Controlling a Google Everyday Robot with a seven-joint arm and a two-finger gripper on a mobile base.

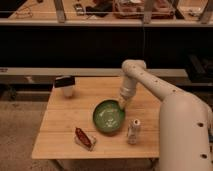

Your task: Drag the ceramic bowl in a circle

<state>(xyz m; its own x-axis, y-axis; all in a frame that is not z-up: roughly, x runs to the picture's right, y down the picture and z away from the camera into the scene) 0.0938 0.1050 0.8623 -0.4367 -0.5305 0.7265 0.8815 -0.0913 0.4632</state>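
Observation:
The ceramic bowl [108, 117] is round, shallow and glossy green with pale speckles inside. It sits near the middle of the wooden table [60, 125]. My gripper [121, 104] hangs from the white arm and reaches down to the bowl's upper right rim. It appears to touch the rim there.
A small white cup with a dark top [66, 86] stands at the table's back left corner. A red snack packet [85, 138] lies at the front, left of the bowl. A white can [133, 131] stands right of the bowl. My white arm [170, 105] covers the table's right side.

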